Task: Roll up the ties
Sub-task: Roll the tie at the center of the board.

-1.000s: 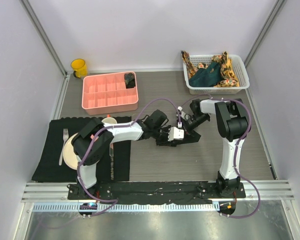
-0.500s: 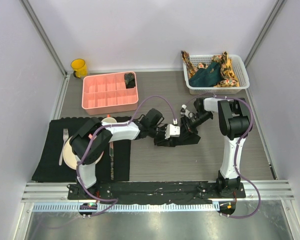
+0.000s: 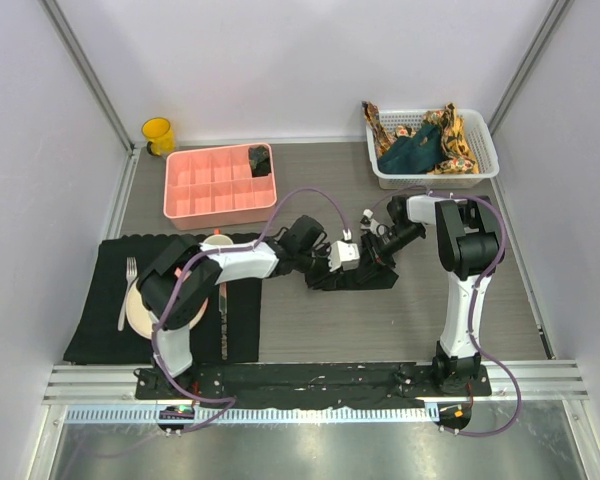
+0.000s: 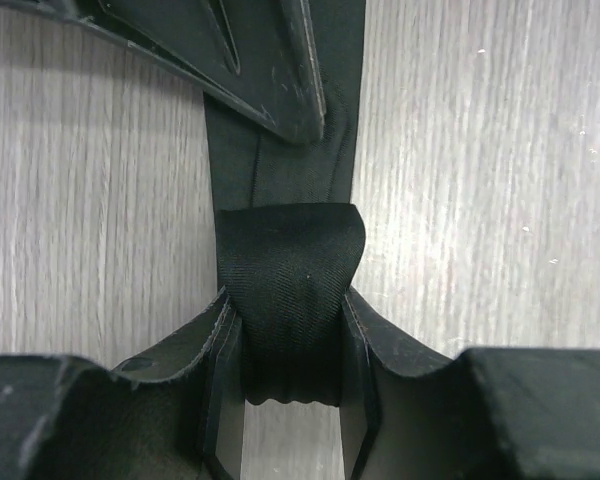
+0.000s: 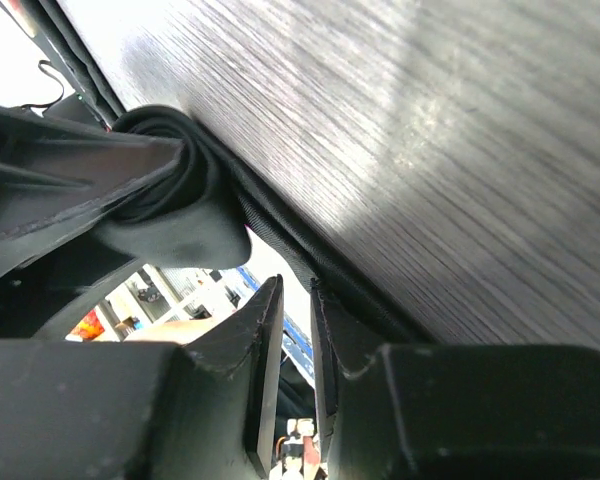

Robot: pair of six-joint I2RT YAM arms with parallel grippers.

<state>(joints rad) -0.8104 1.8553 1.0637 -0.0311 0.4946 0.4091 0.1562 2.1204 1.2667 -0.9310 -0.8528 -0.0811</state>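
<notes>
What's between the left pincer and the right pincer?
A short flat stretch of the black tie, leading from the roll in the left pincer; left wrist view.

top view high, looking down whole table; both wrist views close, sharing black tie.

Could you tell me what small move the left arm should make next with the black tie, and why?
Probably rotate the left gripper a part-turn toward the right gripper, winding on more fabric. It clamps only a small roll of the black tie, while the rest lies flat and unrolled on the table ahead, passing beneath the right gripper.
</notes>
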